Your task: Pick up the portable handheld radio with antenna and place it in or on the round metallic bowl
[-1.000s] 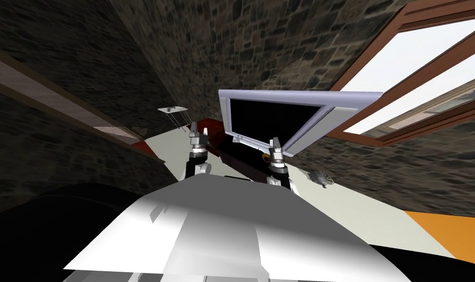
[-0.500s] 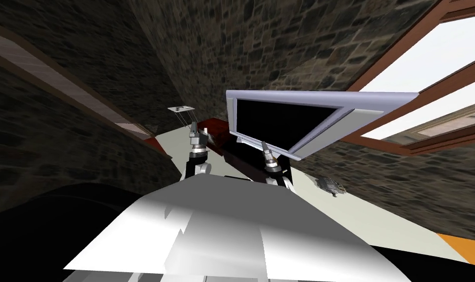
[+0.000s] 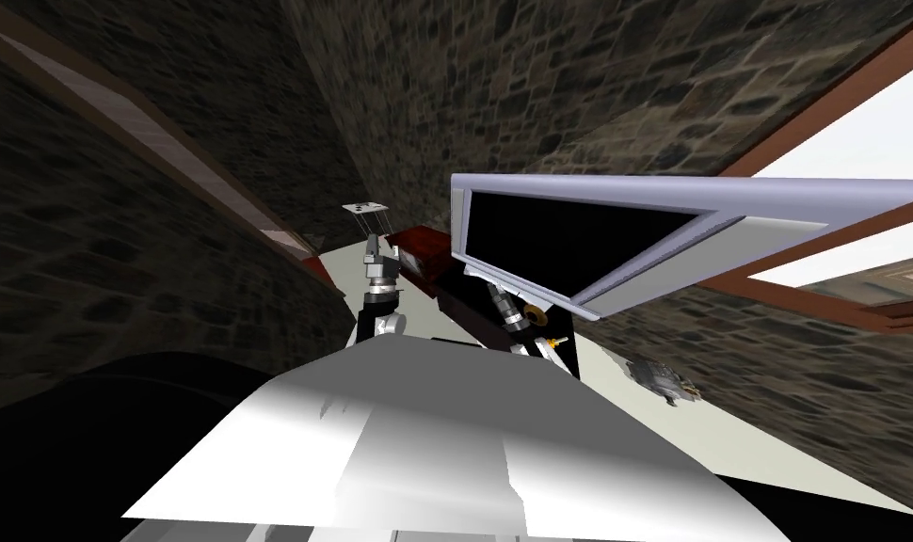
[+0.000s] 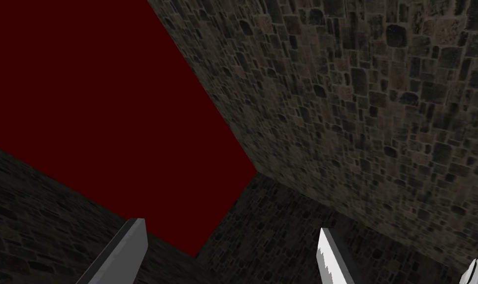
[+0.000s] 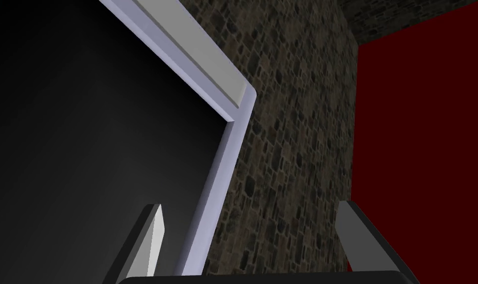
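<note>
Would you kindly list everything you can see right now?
Screen: one, black with pale lilac frame, above the black cabinet.
Cabinets: two, a black one under the screen and a red-brown one left of it.
Small table: one, white, by the far corner.
Grey device: one, on the floor right of the black cabinet; perhaps the radio.
Brass thing: one, below the screen by the right arm; perhaps the bowl.
Window: one, brown frame, right wall.
Left gripper: one, grey, open, raised left of the screen.
Right gripper: one, grey, open, under the screen.

The left gripper point(image 4: 229, 225) is spread wide, its two thin, light grey fingers point(image 4: 128, 249) standing well apart.
</note>
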Motion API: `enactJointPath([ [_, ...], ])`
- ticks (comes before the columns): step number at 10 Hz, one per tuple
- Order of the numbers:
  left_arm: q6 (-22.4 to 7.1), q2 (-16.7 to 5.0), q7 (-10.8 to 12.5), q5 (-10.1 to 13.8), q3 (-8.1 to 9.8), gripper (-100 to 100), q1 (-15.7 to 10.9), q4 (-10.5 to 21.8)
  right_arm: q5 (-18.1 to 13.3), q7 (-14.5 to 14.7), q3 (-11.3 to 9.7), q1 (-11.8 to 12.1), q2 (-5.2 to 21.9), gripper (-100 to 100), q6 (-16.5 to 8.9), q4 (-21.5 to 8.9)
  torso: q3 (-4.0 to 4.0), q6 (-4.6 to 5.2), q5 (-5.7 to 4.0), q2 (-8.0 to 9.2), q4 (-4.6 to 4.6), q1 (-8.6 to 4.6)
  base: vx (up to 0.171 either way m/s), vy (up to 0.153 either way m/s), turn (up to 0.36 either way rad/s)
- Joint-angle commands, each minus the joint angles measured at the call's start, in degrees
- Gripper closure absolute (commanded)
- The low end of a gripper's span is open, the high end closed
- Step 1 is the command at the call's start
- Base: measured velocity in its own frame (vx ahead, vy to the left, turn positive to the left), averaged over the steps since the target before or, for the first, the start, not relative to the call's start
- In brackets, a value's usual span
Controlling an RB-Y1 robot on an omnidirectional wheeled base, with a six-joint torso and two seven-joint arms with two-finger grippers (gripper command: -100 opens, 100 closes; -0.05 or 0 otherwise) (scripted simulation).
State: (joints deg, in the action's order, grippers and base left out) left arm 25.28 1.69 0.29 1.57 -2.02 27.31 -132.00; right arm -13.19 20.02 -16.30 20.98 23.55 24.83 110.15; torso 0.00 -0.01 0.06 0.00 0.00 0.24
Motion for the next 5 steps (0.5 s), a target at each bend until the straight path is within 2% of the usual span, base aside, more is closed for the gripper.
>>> enactJointPath([
  [1,0.00,0.00,0.00,0.00,0.00,0,0.00,0.00,-0.55,1.29,-0.70,0.08,1.17,-100,0.02,-2.30,0.00,0.00,0.00,0.00,0.00,0.00,0.012,0.054,0.110],
  [2,0.00,0.00,0.00,0.00,0.00,0,0.00,0.00,-1.66,3.32,-2.24,-0.87,3.36,-100,-1.29,-4.15,0.00,0.03,-0.01,0.00,-0.01,-0.04,0.013,0.067,0.193],
  [3,0.00,0.00,0.00,0.00,0.00,0,0.00,0.00,-1.66,3.32,-2.24,-0.87,3.36,-100,-1.29,-5.18,-0.01,0.00,0.00,-0.02,-0.01,-0.01,0.012,0.054,0.091],
  [4,0.00,0.00,0.00,0.00,0.01,0,0.01,0.00,-2.80,5.40,-3.78,-1.80,5.51,-100,-2.63,-7.29,0.00,0.05,0.00,0.00,0.00,-0.05,0.013,0.059,0.203],
  [5,0.00,0.00,0.00,0.00,0.00,0,0.00,0.00,-2.80,5.40,-3.78,-1.80,5.51,-100,-2.63,-8.13,0.00,0.00,-0.01,0.00,0.00,-0.03,0.010,0.049,0.094],
])
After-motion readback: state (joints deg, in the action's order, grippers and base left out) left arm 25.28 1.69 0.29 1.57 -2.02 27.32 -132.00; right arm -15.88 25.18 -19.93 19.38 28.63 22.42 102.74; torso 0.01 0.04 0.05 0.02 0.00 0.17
